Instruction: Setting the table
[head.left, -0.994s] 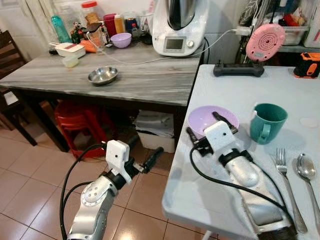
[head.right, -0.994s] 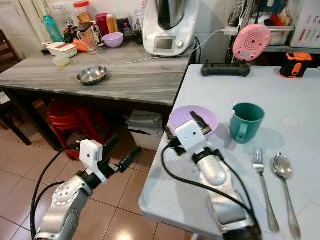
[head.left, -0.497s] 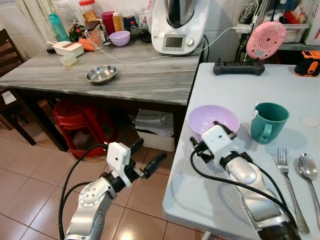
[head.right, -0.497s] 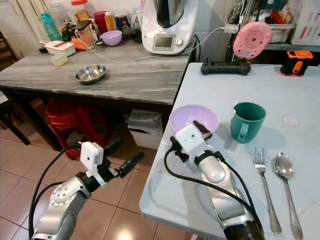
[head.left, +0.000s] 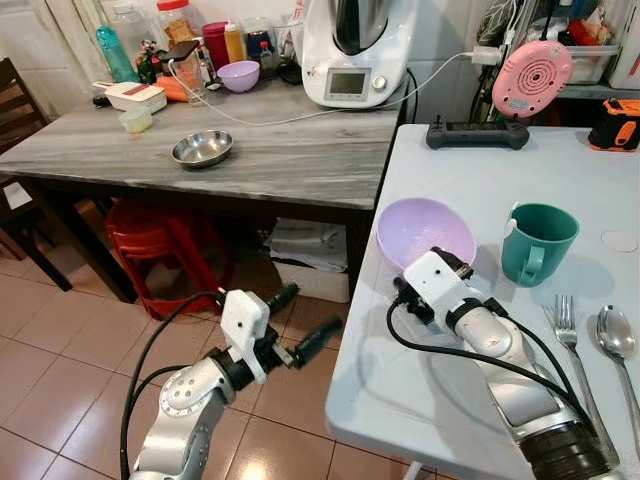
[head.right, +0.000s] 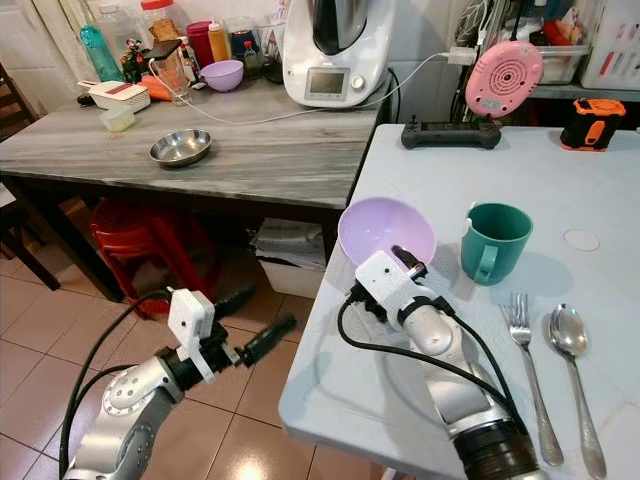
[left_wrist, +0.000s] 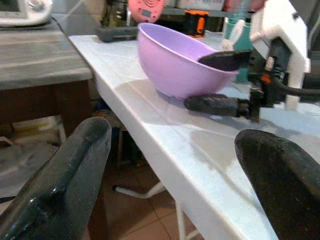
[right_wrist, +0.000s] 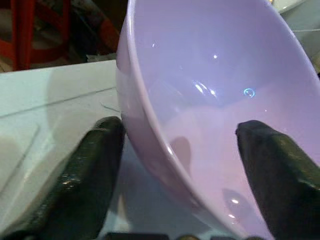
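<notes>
A purple bowl (head.left: 425, 225) sits tilted near the left edge of the white table (head.left: 470, 170), its far side raised off the surface. My right gripper (head.left: 447, 262) is open around the bowl's near rim, one finger (right_wrist: 272, 170) inside and the other finger (right_wrist: 92, 175) under the outer wall. A green mug (head.left: 537, 243) stands just right of the bowl, with a fork (head.left: 575, 370) and a spoon (head.left: 617, 345) laid in front of it. My left gripper (head.left: 300, 320) hangs open over the tiled floor, left of the table, holding nothing.
A grey wooden table (head.left: 300, 160) on the left carries a steel bowl (head.left: 203, 149), a white kitchen machine (head.left: 357, 50) and jars. Red stools (head.left: 155, 245) stand beneath it. A black controller (head.left: 478, 133) and an orange device (head.left: 615, 128) lie at the white table's far end.
The purple bowl has gone from flat on the table to tilted, its near rim tipped down between my right gripper's fingers. My left gripper has drifted slightly to the right.
</notes>
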